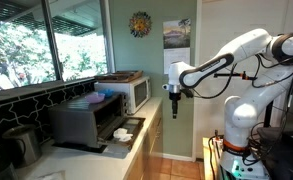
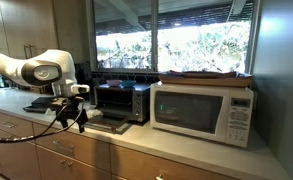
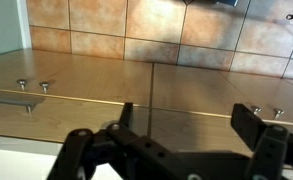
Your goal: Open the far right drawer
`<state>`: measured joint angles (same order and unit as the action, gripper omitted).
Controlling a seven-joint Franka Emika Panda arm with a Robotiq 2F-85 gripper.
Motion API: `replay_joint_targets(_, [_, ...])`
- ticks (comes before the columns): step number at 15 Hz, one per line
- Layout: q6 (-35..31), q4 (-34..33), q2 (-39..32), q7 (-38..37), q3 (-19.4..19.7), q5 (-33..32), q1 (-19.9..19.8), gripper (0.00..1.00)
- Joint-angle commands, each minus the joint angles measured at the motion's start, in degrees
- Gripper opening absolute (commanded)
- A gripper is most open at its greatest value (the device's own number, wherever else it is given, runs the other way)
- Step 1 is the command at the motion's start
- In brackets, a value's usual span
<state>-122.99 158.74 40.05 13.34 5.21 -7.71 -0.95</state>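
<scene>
My gripper (image 1: pixel 175 103) is open and empty, hanging in the air in front of the counter's edge; it also shows in an exterior view (image 2: pixel 74 118). In the wrist view its two dark fingers (image 3: pixel 186 120) are spread over light tan wooden fronts with small metal knobs (image 3: pixel 266 112). A row of shallow wooden drawers runs under the counter, all shut. The far right drawer (image 2: pixel 181 165) lies under the microwave, away from the gripper. Nothing is between the fingers. The drawer's inside is hidden.
On the counter stand a black toaster oven (image 2: pixel 121 100) with its door down and a white microwave (image 2: pixel 204 108). Windows run behind them. A brown tile floor (image 3: pixel 176 30) lies below the cabinets. The robot's base (image 1: pixel 241 125) stands in the aisle.
</scene>
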Motion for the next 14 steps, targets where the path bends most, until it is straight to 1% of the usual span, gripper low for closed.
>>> replay_joint_targets(1, [-1.8, -0.3, -1.0, -3.8, 2.9, -2.7, -6.9, 1.00])
replay_joint_targets(2, [-1.7, -0.5, -1.1, -4.4, 4.0, -3.2, -8.9, 1.00])
replay_joint_targets(4, [-2.4, -0.9, -2.1, -4.0, 7.6, -5.1, -13.8, 1.00])
replay_joint_targets(6, [-4.1, -1.0, -3.8, -3.3, 12.2, -6.3, -18.7, 1.00])
replay_joint_targets(8, [-7.8, -1.2, -7.1, -3.2, 16.6, -7.0, -23.1, 1.00])
replay_joint_targets(10, [-11.5, -3.0, -12.1, -3.9, 20.1, -6.0, -26.1, 1.00])
replay_joint_targets(11, [-10.8, -4.4, -13.3, -4.6, 20.9, -3.6, -26.1, 1.00])
replay_joint_targets(12, [-9.7, -1.7, -8.3, -2.7, 19.0, -5.0, -26.2, 1.00])
replay_joint_targets(14, [-9.9, -2.2, -9.6, -2.3, 19.4, -5.0, -26.8, 1.00])
